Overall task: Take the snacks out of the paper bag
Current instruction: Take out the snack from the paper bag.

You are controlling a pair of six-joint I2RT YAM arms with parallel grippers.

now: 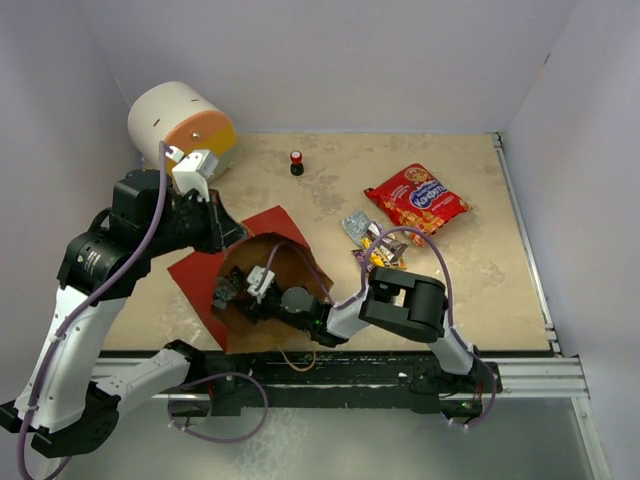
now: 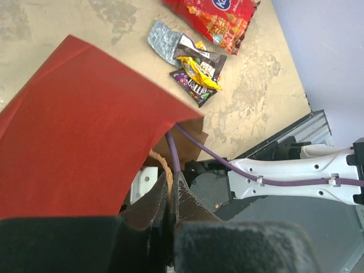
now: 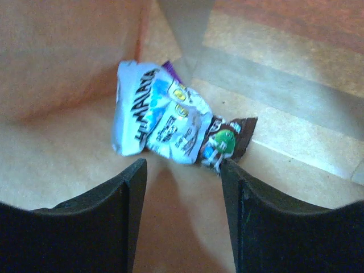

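1. Two robot arms reach out over a tan table (image 1: 480, 290).
2. The paper bag (image 1: 200, 275) lies on its side on the left part of the table, close to the near edge. It is red outside and brown inside. Its mouth stands open and faces the near right.
3. The left pincer (image 2: 169, 181) is clenched tight. It pinches the brown cord handle of the paper bag.
4. The right pincer (image 3: 182, 168) is inside the paper bag. Its two fingers are spread apart and hold nothing.
5. Two snacks lie on the brown floor inside the paper bag, just past the tips of the right pincer. One is a white and blue packet (image 3: 153, 116) with dark letters. The other is a brown candy packet (image 3: 227, 139) with a green face on it. The two packets touch, and the white one lies partly over the brown one. The brown one is very near the right finger, but I cannot tell if they touch. A bit of purple peeks out behind the white packet.
6. The red chip bag (image 1: 417, 197) is out of the paper bag. It lies flat on the table, well off to the far right.
7. Some small candy packets (image 1: 365, 240) are out too. They sit in a little heap between the paper bag and the red chip bag. They are silver, brown and yellow.
8. A white tub (image 1: 180, 125) with an orange face lies in the far left corner. A small red and black knob (image 1: 297, 162) stands to its right, near the far edge.
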